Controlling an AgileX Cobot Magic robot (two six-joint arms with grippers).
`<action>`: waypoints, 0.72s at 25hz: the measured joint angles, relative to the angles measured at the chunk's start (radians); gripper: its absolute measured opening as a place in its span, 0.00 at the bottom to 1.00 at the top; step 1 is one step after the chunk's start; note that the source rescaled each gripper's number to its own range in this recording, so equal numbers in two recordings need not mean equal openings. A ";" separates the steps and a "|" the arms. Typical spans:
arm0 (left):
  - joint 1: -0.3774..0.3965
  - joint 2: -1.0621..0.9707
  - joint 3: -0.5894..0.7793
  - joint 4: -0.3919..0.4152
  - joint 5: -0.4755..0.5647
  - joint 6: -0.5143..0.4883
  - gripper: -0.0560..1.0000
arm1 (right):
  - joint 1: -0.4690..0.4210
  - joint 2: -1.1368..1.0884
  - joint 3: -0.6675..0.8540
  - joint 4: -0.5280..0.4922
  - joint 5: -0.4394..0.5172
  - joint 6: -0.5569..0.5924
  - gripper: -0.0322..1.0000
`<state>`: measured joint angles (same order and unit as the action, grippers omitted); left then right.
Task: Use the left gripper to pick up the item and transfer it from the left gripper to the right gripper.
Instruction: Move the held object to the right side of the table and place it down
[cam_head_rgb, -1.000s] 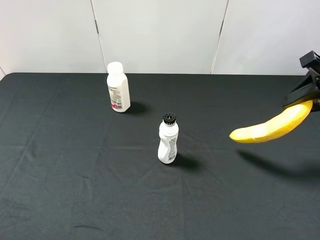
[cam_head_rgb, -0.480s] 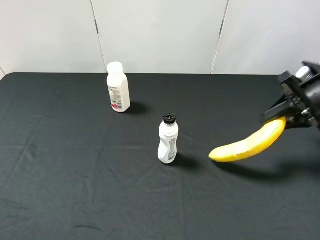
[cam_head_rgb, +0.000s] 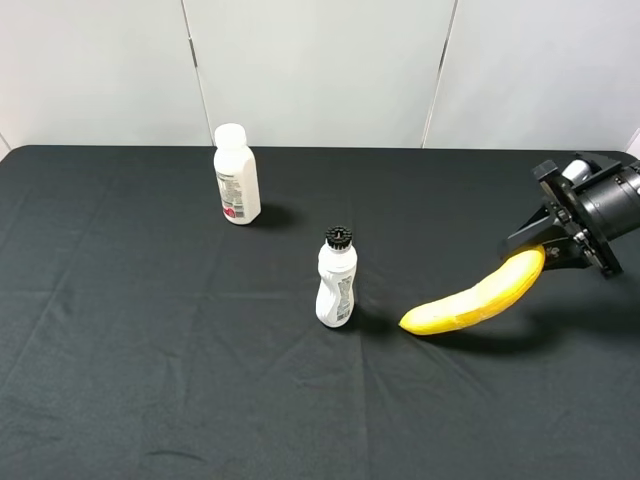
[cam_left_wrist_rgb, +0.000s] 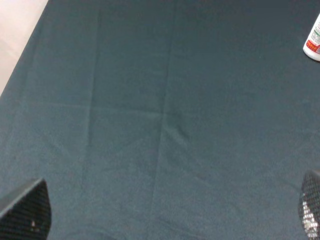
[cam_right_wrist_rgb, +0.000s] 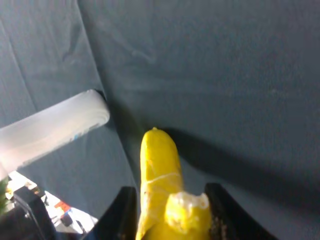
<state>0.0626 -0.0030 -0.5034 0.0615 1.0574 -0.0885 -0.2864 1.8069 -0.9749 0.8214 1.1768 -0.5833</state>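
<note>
The yellow banana (cam_head_rgb: 470, 300) hangs slanted from my right gripper (cam_head_rgb: 540, 252), which is shut on its upper end at the right of the table. Its lower tip is at or just above the black cloth, close to the right of the black-capped bottle. In the right wrist view the banana (cam_right_wrist_rgb: 160, 170) runs out from between the right gripper's (cam_right_wrist_rgb: 170, 215) jaws. My left gripper (cam_left_wrist_rgb: 169, 220) shows only in the left wrist view, as two fingertips (cam_left_wrist_rgb: 27, 210) set wide apart over bare cloth, open and empty.
A white bottle with a black ribbed cap (cam_head_rgb: 337, 280) stands mid-table and also shows in the right wrist view (cam_right_wrist_rgb: 50, 130). A white bottle with a white cap (cam_head_rgb: 236, 175) stands at the back left and shows in the left wrist view (cam_left_wrist_rgb: 314, 42). Black cloth (cam_head_rgb: 150, 380) covers the table.
My right gripper has moved left and down with the banana, bringing its free tip from mid-air to the cloth beside the black-capped bottle. The bottles have not moved.
</note>
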 joint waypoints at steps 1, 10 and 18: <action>0.000 0.000 0.000 0.000 0.000 0.000 1.00 | 0.000 0.001 -0.007 -0.002 -0.007 0.000 0.03; 0.000 0.000 0.000 0.002 0.000 0.000 1.00 | 0.000 0.002 -0.022 -0.035 -0.074 0.016 0.94; 0.000 0.000 0.000 0.002 0.000 0.000 1.00 | 0.000 0.002 -0.022 -0.040 -0.090 0.019 1.00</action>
<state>0.0626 -0.0030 -0.5034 0.0634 1.0574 -0.0885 -0.2864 1.8088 -0.9968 0.7809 1.0872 -0.5640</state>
